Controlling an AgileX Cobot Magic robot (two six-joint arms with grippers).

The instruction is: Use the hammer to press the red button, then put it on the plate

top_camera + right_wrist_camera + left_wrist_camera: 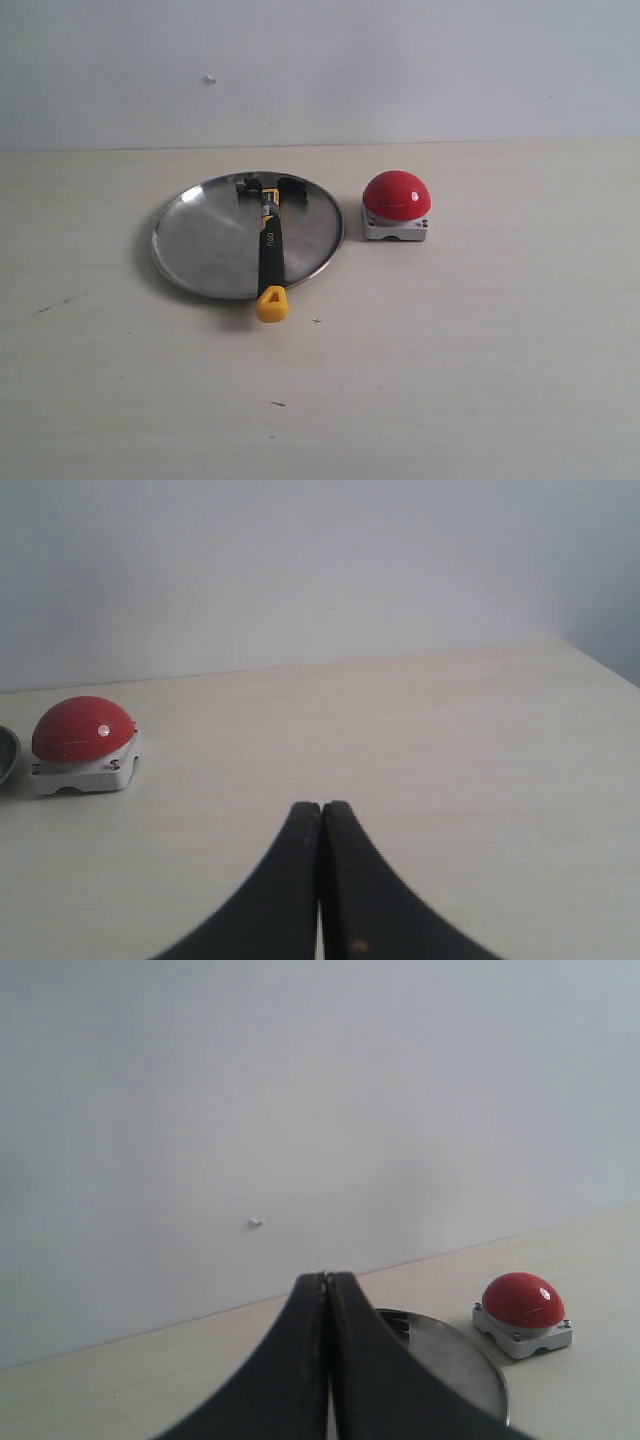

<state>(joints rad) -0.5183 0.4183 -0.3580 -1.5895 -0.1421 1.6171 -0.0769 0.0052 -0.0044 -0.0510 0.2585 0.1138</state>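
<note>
The hammer (270, 243) lies across the silver plate (205, 240), dark head at the far rim, yellow handle end hanging over the near rim onto the table. The red button (397, 194) on its grey-white base stands just right of the plate. Neither gripper shows in the exterior view. In the left wrist view my left gripper (327, 1278) is shut on nothing, with the plate (455, 1360) and the red button (524, 1300) beyond it. In the right wrist view my right gripper (320, 807) is shut and empty, the red button (82, 729) well off to one side.
A pale wooden table (480, 350) carries everything, with a plain white wall (400, 70) behind its far edge. A small speck (209, 80) marks the wall. A few dark flecks dot the table near its front.
</note>
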